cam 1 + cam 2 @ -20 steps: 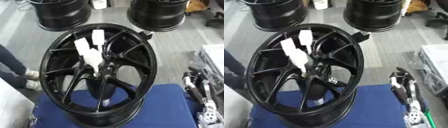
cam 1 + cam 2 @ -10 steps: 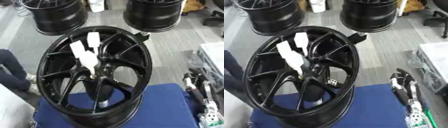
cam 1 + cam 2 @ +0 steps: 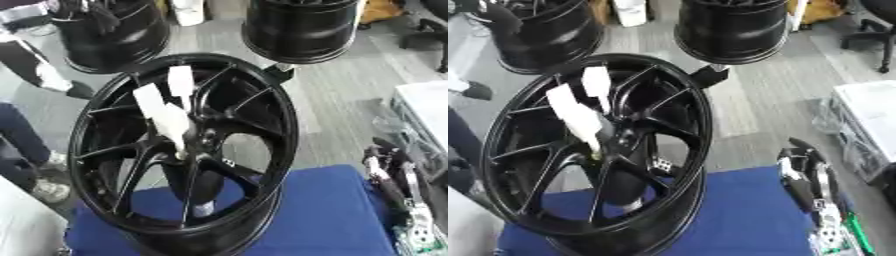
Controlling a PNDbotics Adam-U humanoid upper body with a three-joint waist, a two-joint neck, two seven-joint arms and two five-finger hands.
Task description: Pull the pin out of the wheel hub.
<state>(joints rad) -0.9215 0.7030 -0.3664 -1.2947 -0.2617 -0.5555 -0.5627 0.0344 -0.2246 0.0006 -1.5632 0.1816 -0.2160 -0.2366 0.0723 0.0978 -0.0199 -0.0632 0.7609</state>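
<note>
The big glossy black multi-spoke alloy wheel [image 3: 184, 150] lies face up on the blue cloth-covered table [image 3: 324, 210]. Right at its hub sits the white pin [image 3: 171, 122], a pale plastic-looking piece that sticks out of the centre toward the upper left, with what looks like a second white tab beside it. Hard to say if those are one forked part or two separate bits; it's too smeared there.

The right hand [image 3: 802, 177] rests at the lower right over the table edge, well apart from the wheel, fingers straight and lying close together, holding nothing. The left hand shows at the upper left edge in both views.

Handling guess: the wheel is heavy and stiff, so it shouldn't shift much when you tug, though lying face up it could slide or tilt. The pin looks light and rigid, probably smooth plastic, so slippery. I'd pinch it low, close to the hub, and pull straight along its axis rather than bending it sideways.
</note>
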